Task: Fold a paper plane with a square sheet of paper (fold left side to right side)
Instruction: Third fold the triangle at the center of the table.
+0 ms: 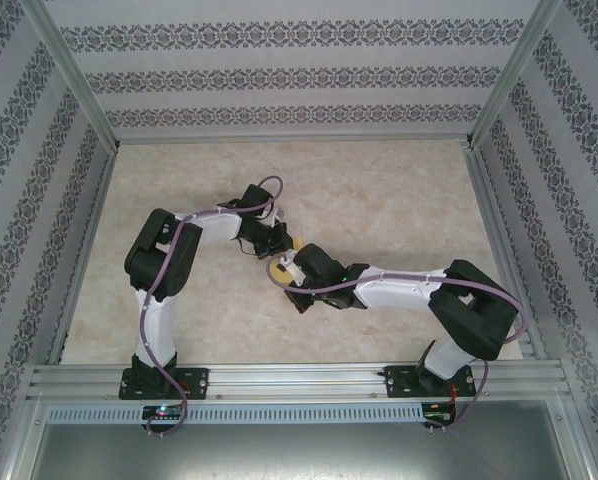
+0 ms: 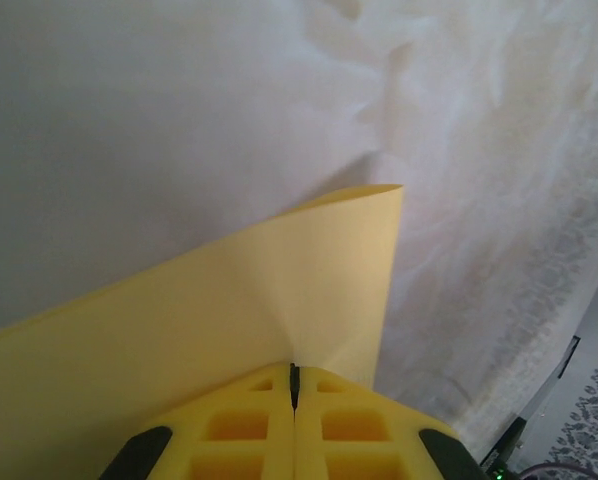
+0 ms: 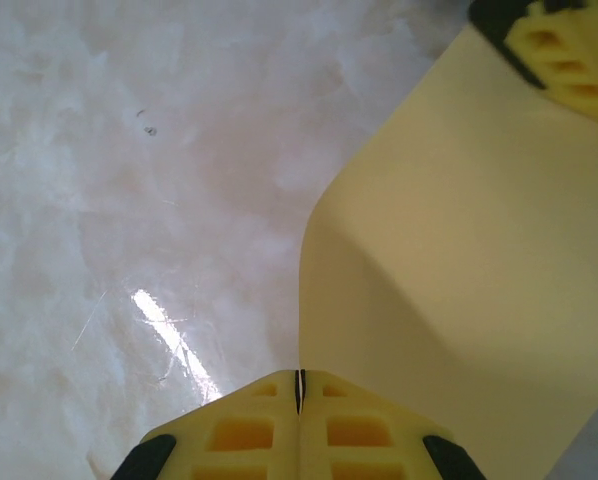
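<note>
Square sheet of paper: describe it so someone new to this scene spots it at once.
On the pale marbled table, look to the middle, where the two arms meet. There the left gripper and the right gripper each pinch the square sheet of paper, which bows off the tabletop. It is thin, plain and pale yellow, unlike the ribbed, deeper-yellow fingers.

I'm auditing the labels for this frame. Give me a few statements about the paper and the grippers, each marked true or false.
1. The left gripper is shut on the yellow paper. True.
2. The right gripper hangs open, clear of the yellow paper. False: it is also shut on the yellow paper's edge.
3. The yellow paper lies flat and unbent. False: it bends in a curve between the two grippers.
4. In the right wrist view, the left gripper appears at the top right, on the yellow paper's far end. True.
</note>
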`<control>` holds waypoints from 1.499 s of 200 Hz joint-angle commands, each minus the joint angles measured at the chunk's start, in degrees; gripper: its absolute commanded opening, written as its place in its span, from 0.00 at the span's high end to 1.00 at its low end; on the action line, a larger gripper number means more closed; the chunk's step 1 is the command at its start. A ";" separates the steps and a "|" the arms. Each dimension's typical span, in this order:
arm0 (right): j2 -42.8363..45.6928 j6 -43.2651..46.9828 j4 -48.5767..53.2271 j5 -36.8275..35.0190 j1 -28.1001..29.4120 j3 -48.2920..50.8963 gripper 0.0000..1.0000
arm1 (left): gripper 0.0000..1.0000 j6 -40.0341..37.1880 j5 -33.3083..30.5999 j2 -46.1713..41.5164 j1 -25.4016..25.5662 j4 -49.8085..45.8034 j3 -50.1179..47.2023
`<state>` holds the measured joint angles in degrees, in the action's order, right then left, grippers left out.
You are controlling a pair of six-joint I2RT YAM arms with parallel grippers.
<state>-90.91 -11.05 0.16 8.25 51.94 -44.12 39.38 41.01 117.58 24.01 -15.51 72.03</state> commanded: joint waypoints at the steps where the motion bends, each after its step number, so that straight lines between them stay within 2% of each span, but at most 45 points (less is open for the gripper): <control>1: -0.72 -2.28 -0.65 2.94 -1.78 -1.34 1.00 | 0.94 -2.79 0.05 1.33 0.75 -2.90 0.88; 34: -1.80 -2.76 3.44 1.95 -4.21 -3.78 1.00 | 0.95 -3.17 -0.60 1.47 1.00 -3.23 0.48; 98: -4.18 -4.69 5.28 1.94 -8.48 -4.70 1.00 | 0.96 -2.93 -0.90 1.25 1.52 -3.39 0.69; 300: -8.21 -5.58 3.00 4.34 -9.42 -5.31 1.00 | 0.96 -2.37 -1.11 0.90 1.74 -2.95 0.13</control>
<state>-97.78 -16.40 3.20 11.94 42.85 -47.92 37.69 41.15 117.71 24.75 -15.92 72.31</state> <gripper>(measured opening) 0.036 0.066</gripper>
